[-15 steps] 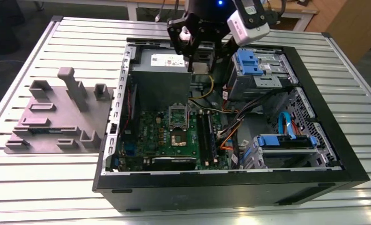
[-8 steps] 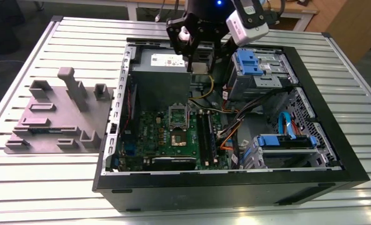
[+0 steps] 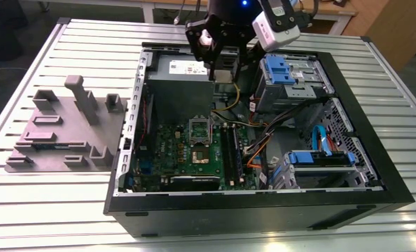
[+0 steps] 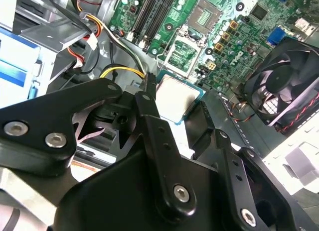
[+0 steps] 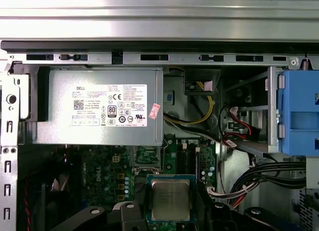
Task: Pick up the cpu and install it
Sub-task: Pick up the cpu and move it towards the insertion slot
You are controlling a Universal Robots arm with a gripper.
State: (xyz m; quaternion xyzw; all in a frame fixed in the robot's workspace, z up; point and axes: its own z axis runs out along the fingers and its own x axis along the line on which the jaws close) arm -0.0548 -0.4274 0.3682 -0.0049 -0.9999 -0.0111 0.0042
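Note:
The cpu, a small square chip with a pale metal top, hangs in the air over the back of the open computer case, beside the power supply. My gripper is shut on the cpu, one black finger on each of two opposite edges. Both wrist views show the cpu clamped between the fingers. The open socket on the green motherboard lies below and well apart from the chip.
A grey power supply box with a white label stands next to the gripper. Black memory sticks, bundled cables, blue drive cages and a fan crowd the case. A grey plastic fixture lies at the exterior view's left.

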